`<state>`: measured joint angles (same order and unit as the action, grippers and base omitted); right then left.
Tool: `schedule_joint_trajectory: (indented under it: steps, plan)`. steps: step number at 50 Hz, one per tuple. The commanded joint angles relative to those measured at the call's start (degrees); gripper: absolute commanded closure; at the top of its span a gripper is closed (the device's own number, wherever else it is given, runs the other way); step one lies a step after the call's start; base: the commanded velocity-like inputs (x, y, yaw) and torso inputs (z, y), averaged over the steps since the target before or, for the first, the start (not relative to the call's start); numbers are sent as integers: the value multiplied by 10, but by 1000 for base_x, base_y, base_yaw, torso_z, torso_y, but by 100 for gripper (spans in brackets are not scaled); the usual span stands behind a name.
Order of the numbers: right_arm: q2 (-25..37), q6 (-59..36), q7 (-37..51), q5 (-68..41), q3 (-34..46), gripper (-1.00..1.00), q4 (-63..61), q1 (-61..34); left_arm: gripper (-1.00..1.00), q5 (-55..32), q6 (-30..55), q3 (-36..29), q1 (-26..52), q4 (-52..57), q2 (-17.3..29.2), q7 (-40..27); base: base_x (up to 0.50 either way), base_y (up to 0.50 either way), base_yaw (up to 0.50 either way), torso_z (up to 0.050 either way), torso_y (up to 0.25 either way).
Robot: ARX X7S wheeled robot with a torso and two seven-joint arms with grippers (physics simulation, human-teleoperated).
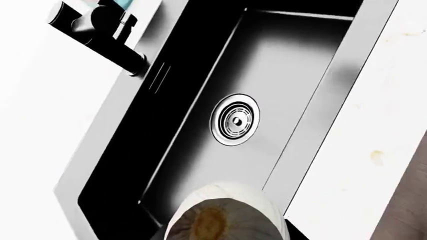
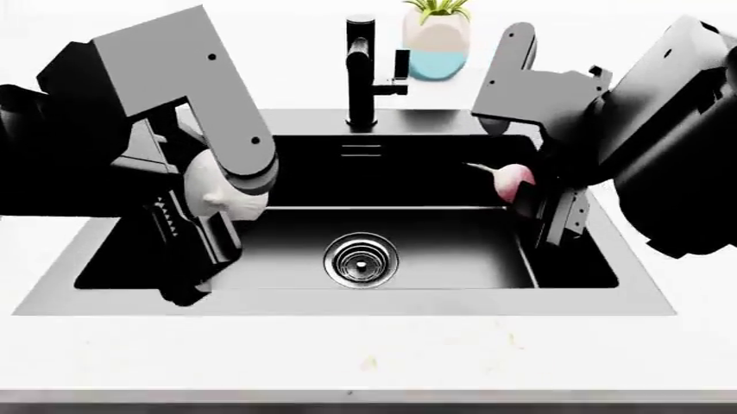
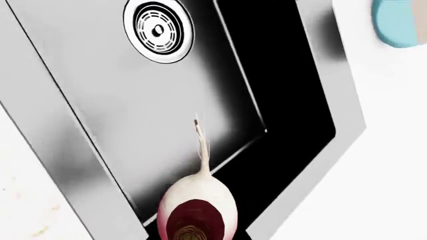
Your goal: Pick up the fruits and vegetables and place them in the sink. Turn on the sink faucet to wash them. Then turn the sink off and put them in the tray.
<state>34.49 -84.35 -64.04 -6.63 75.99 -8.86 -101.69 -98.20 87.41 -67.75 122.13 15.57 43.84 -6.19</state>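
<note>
Over the large rectangular black sink [image 2: 576, 289] with its steel rim, sunk into the white desk [image 2: 368, 362], both arms hang with their loads in the air. The left tool [image 2: 202, 216] is closed around the whitish-grey garlic-like bulb [image 2: 213, 191], held above the left side of the basin. The right tool [image 2: 541, 203] is clamped on the pink-red radish [image 2: 515, 178], above the right side, with its thin white root tail pointing toward the middle.

By my reading, the picking up is finished and the drop into the sink is the step in hand; nothing lies on the basin floor yet, only the round silver drain [image 2: 361, 258]. Left to do: release both, work the lever of the tall matte black faucet [image 2: 362, 73], shut it off, and carry the produce to the tray, which is not in view.

The bulb looks papery and pale, with a brownish patch in the left wrist view [image 1: 220, 215]. The radish in the right wrist view [image 3: 198, 210] shows a white skin flushing pink and a dark red end.
</note>
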Motion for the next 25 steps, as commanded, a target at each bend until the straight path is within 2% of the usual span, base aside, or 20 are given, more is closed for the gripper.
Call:
schedule_joint_trajectory:
  steps: [1,25]
  plan:
    - [5,-15,9,9,-15,100,-22,-24,100,-31,-4,-7,51,0,-3,-16,-340,-426,0,0,0]
    - [20,-14,17,1,-28,100,-35,-13,100,-14,-26,-27,43,5,-12,-2,-138,-500,0,0,0]
